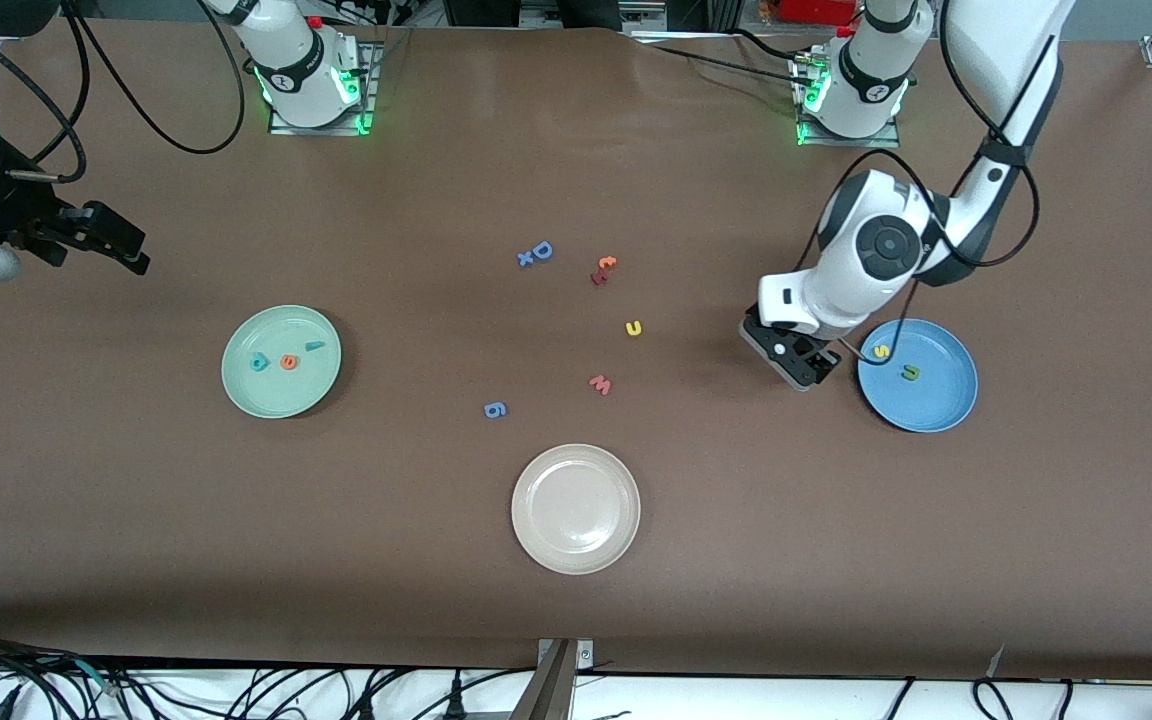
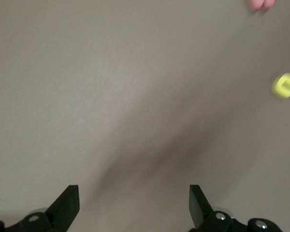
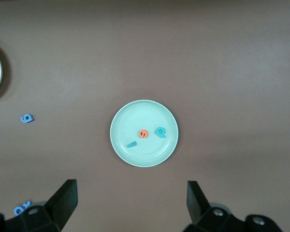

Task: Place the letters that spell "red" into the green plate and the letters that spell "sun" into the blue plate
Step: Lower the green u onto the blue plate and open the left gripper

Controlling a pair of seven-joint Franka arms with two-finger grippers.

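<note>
The left gripper (image 1: 804, 372), jaws wide and empty, hangs right of centre beside the round blue plate (image 1: 946, 400) holding a yellow foam "s" (image 1: 880, 352) and dark green arch (image 1: 909, 373) — "sun" lacks only the yellow foam arch (image 1: 633, 327) mid-frame, seemingly next. The round mint-green plate (image 1: 266, 395), centre-left, has "red" complete; the right gripper (image 1: 121, 245) waits open, upper left.

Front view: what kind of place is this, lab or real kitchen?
Most likely a robotics lab bench. Two arm bases are bolted along one edge of a brown-covered table, loose cables run along the edge nearest the front camera, and the props are foam letters and a green plate, a blue plate and a beige plate.
</note>
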